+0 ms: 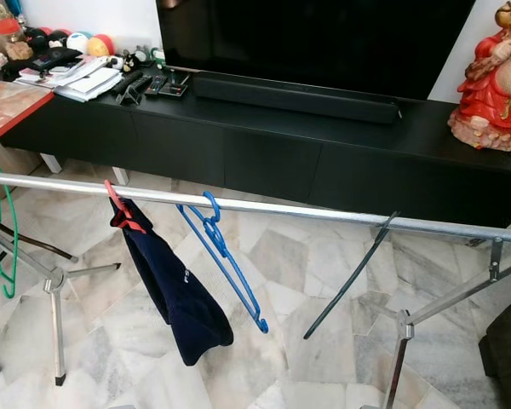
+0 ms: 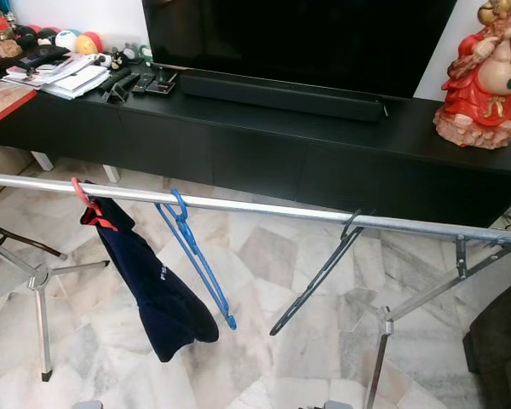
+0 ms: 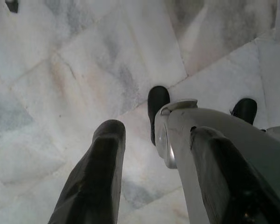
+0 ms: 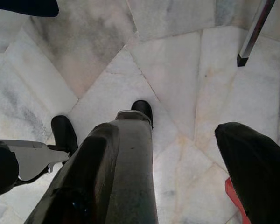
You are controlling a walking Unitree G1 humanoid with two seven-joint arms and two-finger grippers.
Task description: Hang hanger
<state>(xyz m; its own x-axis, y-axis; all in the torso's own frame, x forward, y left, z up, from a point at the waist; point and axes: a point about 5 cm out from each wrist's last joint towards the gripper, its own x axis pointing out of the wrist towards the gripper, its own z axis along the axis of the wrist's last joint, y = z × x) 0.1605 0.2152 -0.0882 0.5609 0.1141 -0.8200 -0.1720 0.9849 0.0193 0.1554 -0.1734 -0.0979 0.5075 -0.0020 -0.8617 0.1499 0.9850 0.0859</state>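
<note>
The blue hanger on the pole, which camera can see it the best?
The left eye view: the blue hanger shows whole and near mid-frame, its hook over the metal pole, beside the navy garment. The right eye view shows it whole too, further left. The wrist views look down at the marble floor instead.

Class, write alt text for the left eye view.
A metal rail carries a red hanger with a navy garment, a blue hanger and a black hanger. Behind stands a black TV console.
</note>
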